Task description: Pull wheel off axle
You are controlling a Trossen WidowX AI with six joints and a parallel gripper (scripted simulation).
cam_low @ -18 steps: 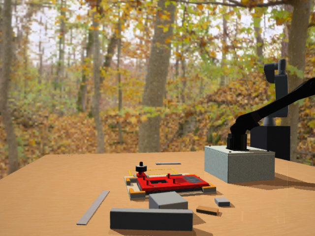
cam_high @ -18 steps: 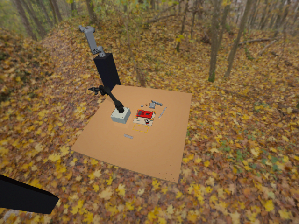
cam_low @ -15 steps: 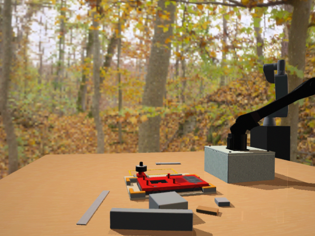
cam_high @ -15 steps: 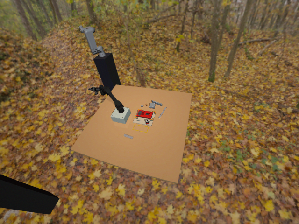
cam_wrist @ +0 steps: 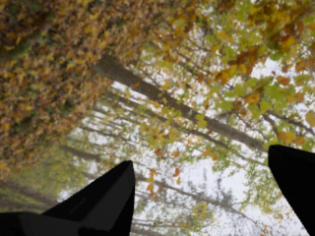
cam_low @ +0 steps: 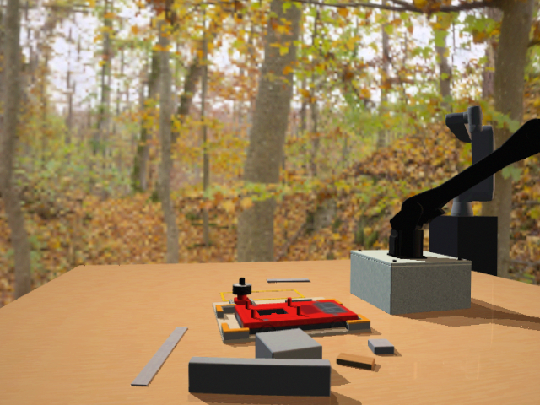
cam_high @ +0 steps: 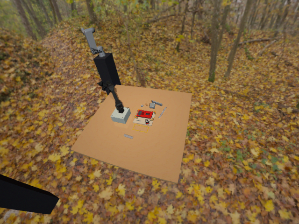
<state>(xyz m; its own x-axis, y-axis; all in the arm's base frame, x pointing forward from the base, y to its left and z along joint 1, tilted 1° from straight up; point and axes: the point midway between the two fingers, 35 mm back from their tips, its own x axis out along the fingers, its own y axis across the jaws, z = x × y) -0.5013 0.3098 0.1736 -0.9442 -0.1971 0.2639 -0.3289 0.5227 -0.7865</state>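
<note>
Autumn woodland all around a wooden table [cam_low: 87, 331]. Black wheel [cam_low: 241, 288] upright on its axle at the far-left corner of the red fixture [cam_low: 288, 314], yellow-outlined marked area [cam_low: 261, 293] just behind. Gripper [cam_low: 405, 245] held up in the air away from the grey box [cam_low: 409, 283], fingers spread, pinching nothing.

Soft, even daylight, bright but without glare. On the bench [cam_low: 87, 331] the grey box [cam_low: 409, 283] throws a dim shadow to the right in the exterior view. The woodland backdrop is blurred and blocky everywhere, worst through the wrist view, where the trees tilt and smear.
</note>
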